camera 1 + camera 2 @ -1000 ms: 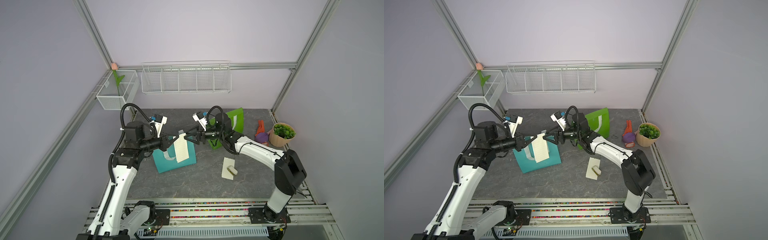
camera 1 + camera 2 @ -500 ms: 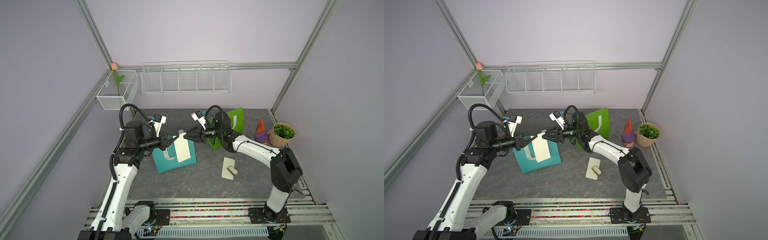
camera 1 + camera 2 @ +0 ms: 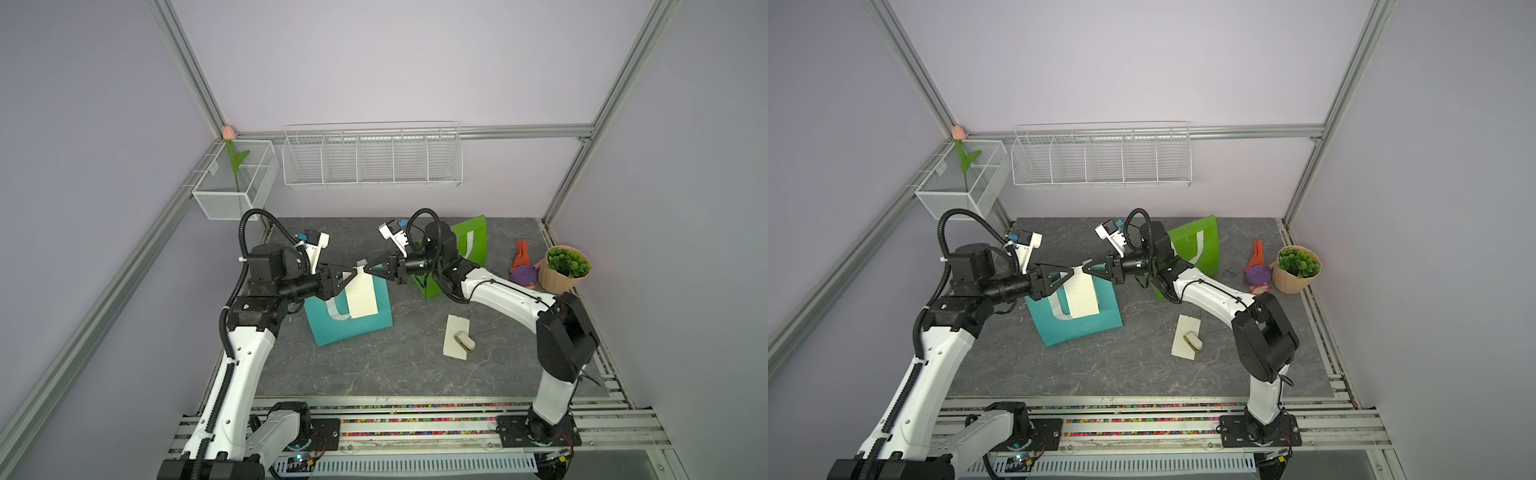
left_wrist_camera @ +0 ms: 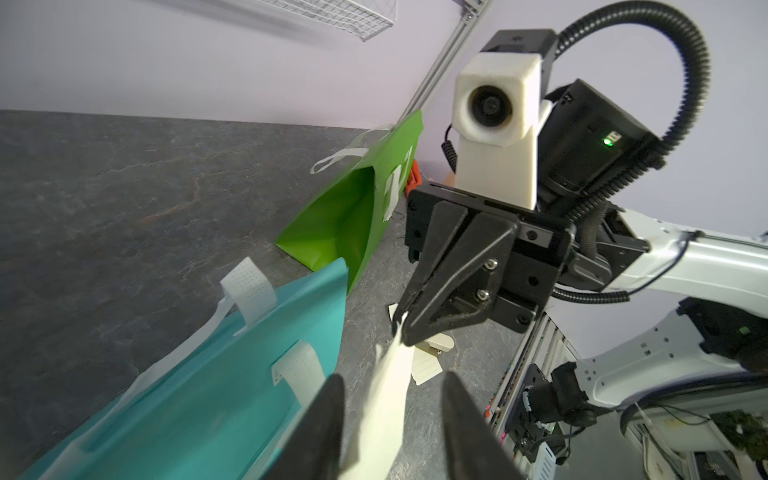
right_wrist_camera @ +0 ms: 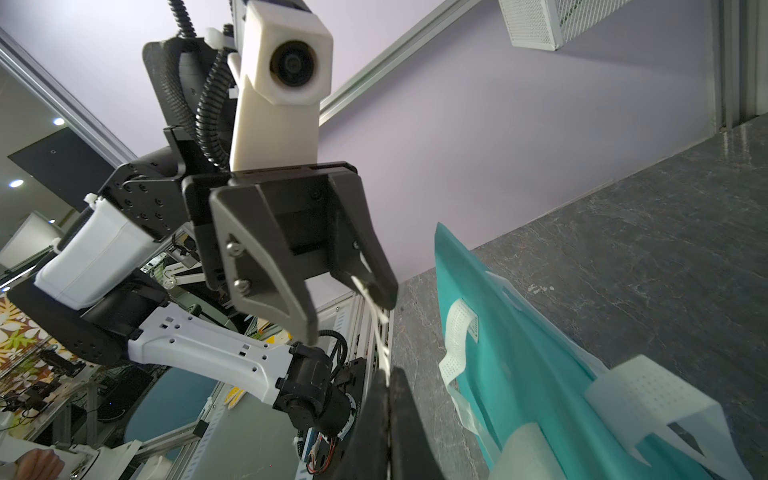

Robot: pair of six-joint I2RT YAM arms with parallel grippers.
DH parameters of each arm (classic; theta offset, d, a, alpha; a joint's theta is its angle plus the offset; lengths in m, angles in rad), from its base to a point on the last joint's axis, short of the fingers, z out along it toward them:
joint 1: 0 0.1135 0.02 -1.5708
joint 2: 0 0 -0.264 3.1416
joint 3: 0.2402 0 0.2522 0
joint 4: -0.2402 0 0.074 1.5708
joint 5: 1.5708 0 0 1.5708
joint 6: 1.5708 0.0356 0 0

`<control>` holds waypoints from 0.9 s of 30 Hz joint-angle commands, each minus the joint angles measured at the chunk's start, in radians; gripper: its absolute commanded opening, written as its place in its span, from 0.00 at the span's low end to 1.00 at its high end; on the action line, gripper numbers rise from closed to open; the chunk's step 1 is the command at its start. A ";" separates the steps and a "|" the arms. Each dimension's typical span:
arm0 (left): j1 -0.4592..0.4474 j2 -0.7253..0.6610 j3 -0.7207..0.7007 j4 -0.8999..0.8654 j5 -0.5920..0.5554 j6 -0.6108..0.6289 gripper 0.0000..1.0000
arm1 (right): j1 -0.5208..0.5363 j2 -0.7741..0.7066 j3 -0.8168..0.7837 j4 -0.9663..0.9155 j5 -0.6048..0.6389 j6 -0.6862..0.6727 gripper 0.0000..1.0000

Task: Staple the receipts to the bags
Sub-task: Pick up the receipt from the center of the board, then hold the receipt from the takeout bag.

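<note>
Top views, worktop [image 3: 374,374]: dark grey marbled slab that carried both bags, the loose receipt and the stapler.
Teal bag [image 3: 353,328]: stood near the left arm, its white handle facing the camera head.
Green bag [image 3: 473,245]: stood behind the right arm, well apart from the loose receipt.
Left claw [image 4: 392,376]: jaws were spread, with the held receipt passing between them; the paper perhaps brushed one finger, which was hard to tell.
Right claw [image 5: 388,376]: was clamped tight on the held receipt's top edge.
Held receipt [image 3: 362,297]: hung before the teal bag's face.
Loose receipt [image 3: 453,351]: lay flat on the worktop near the right arm.
Stapler [image 3: 464,340]: lay on the loose receipt.
</note>
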 commanded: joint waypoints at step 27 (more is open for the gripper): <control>0.084 0.156 0.119 -0.217 -0.264 0.167 0.59 | 0.044 0.192 0.176 -0.174 0.110 -0.077 0.07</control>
